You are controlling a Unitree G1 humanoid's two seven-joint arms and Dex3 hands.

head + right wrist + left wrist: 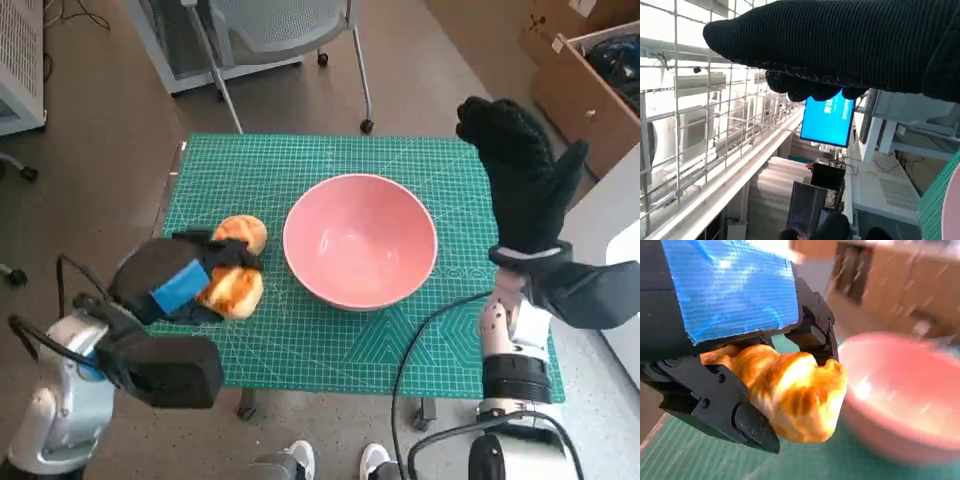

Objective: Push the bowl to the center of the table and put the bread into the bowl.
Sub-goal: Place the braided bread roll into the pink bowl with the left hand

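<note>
Left hand grips bread just beside the bowl, which sits mid-surface. Right hand spread, empty, off to the bowl's right. My worry: bread clips the rim (shoving the bowl).

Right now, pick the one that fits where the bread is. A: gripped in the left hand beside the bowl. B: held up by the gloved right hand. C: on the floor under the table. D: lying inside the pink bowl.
A: the left hand grips the bread between its fingers, next to the pink bowl, which holds nothing, while the right hand is raised and holds nothing.
</note>
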